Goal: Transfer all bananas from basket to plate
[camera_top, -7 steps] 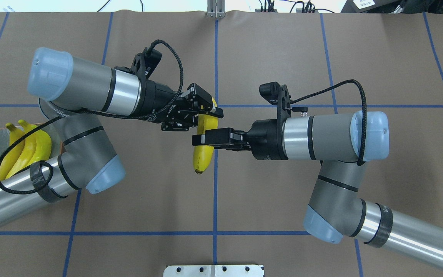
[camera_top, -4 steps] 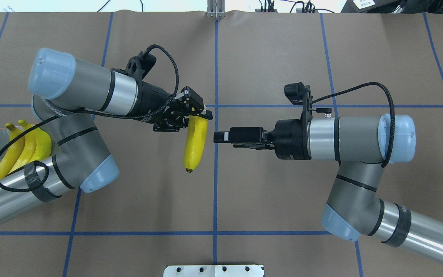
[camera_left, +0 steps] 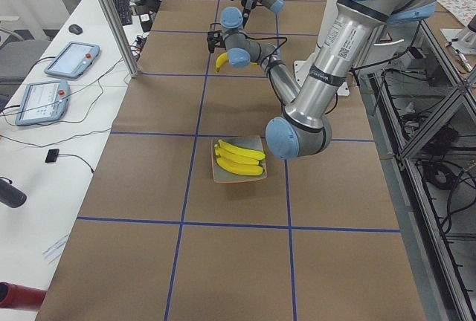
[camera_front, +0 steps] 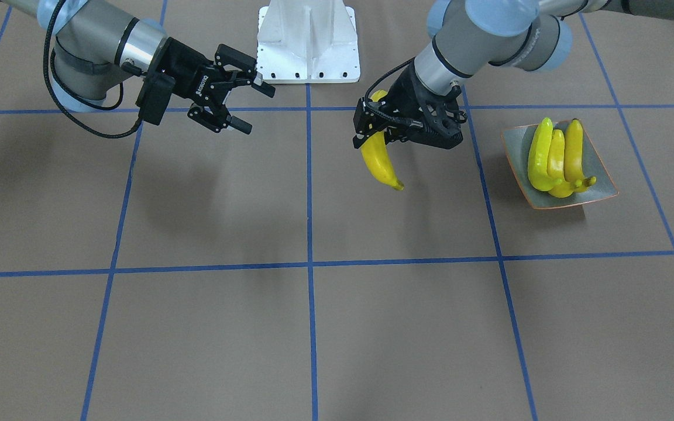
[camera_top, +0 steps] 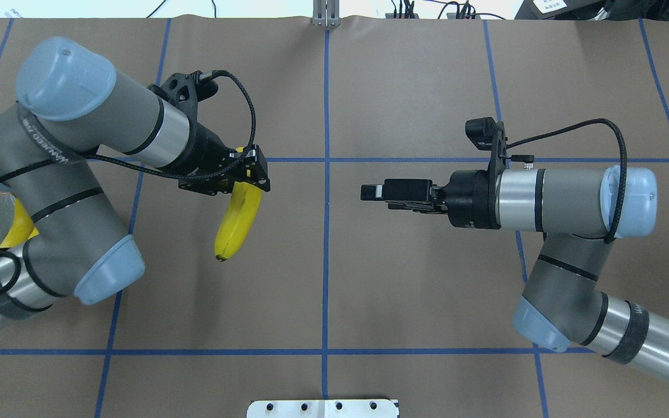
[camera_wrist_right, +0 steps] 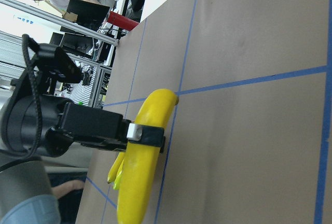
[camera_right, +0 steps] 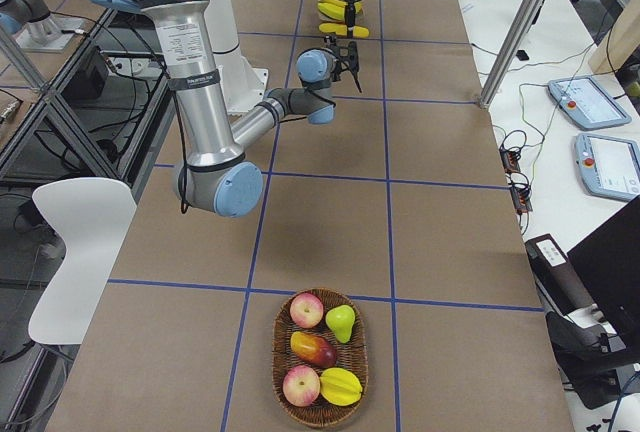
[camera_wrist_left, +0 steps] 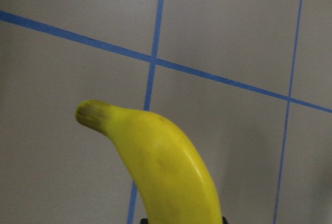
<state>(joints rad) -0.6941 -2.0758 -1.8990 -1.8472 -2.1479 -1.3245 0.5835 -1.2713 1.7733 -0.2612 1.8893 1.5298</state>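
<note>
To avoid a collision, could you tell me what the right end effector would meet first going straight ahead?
Probably the banana held by the left end effector; heights are unclear.

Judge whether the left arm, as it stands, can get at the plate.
Likely yes. The plate lies on that arm's side, with only table between it and the left pincer holding a banana; three bananas already crowd the plate.
</note>
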